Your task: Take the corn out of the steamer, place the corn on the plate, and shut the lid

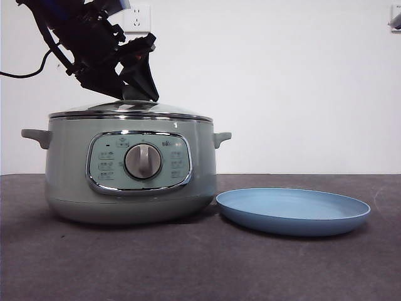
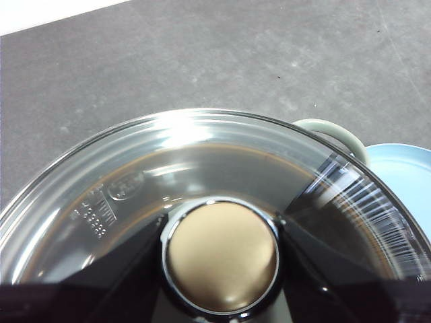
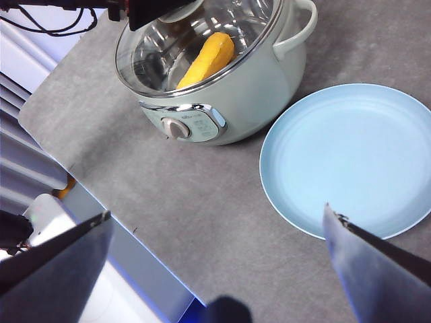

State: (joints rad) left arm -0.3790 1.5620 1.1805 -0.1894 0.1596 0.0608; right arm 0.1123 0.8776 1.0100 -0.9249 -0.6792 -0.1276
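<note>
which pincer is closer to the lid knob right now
Left. The left pincer straddles the knob on the lid; the right pincer hangs apart, above the table by the plate.

Embossed marks on the lid [image 2: 202, 168] and steamer [image 1: 131, 169] panel print stay illegible.

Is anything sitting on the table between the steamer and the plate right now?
No. Between the steamer and the plate only bare grey table shows in the right wrist view; the front view shows the same narrow gap.
</note>
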